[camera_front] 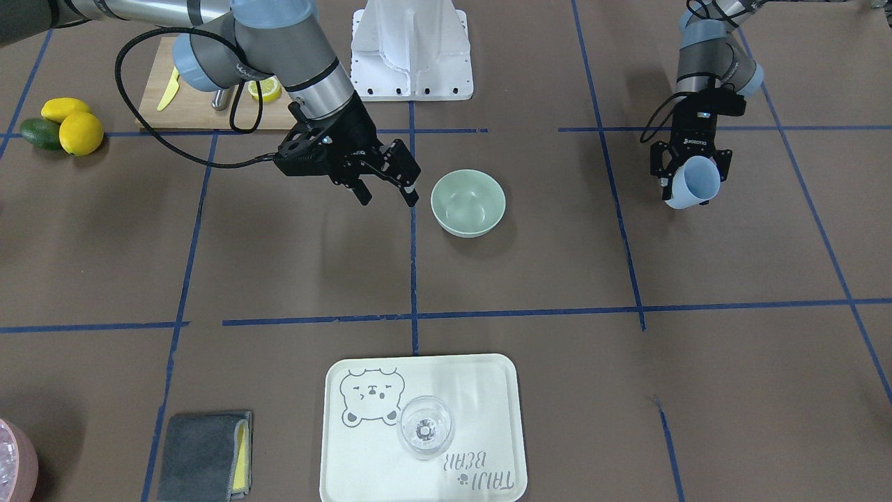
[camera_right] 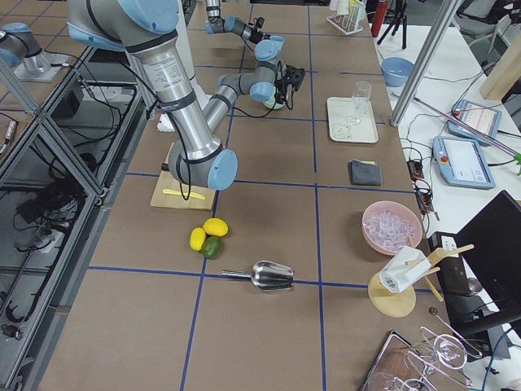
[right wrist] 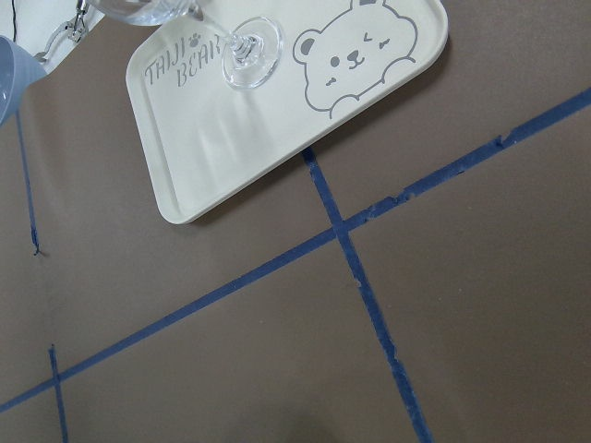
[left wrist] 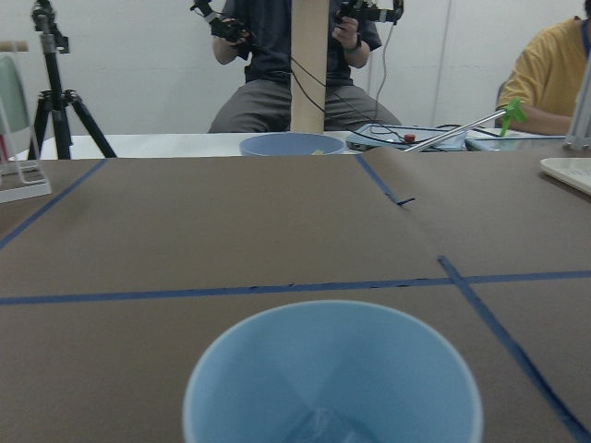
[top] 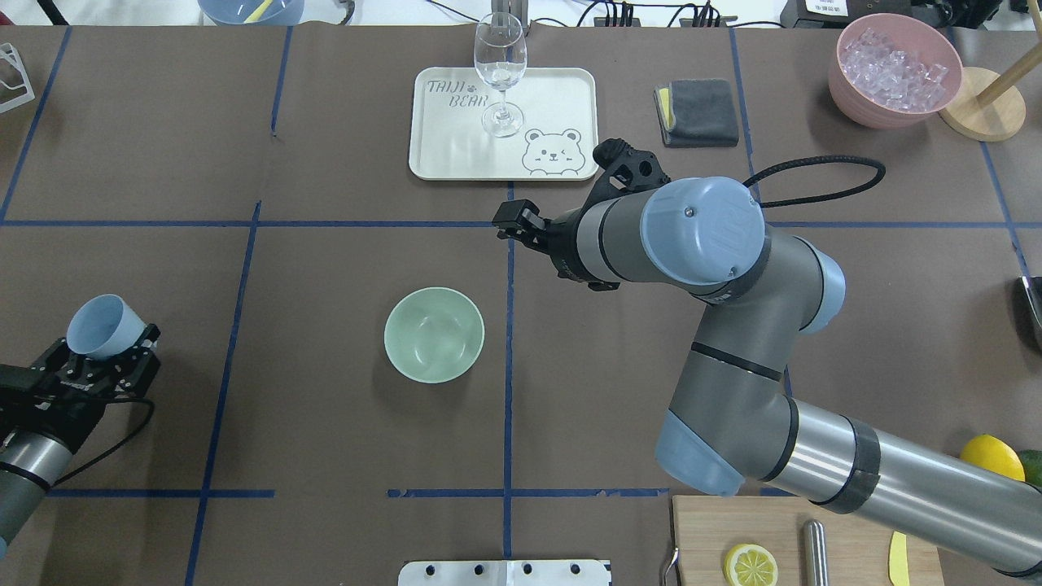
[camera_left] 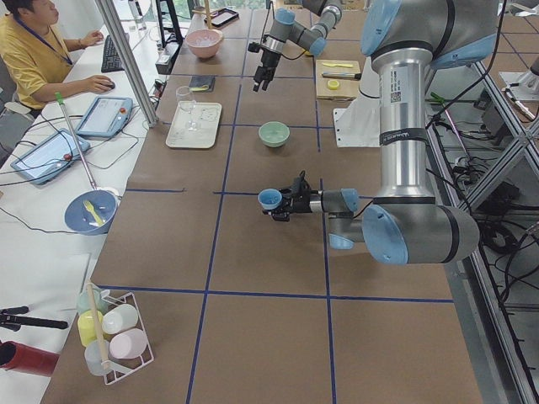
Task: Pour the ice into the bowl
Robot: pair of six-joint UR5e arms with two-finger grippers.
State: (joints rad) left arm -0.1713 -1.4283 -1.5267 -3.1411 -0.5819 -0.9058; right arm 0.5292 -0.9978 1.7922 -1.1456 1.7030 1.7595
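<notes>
sage-green round plastic bowl [camera_front: 467, 203] at worktop [camera_front: 279, 265] centre. i see left fingers [camera_front: 725, 166] clamped on pale blue cup [camera_front: 693, 183], well apart from bowl; glassy ice [left wrist: 319, 426] faint at cup bottom. right fingers [camera_front: 411, 196] spread, empty.

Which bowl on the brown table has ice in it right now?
The round pink bowl, filled with clear ice cubes; the round pale sage-green plastic bowl at centre is empty.

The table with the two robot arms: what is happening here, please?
The left gripper holds a blue cup, well apart from the pale green bowl. The bowl stands empty; nothing is poured yet. The right gripper hangs open beside the bowl, holding nothing.
</notes>
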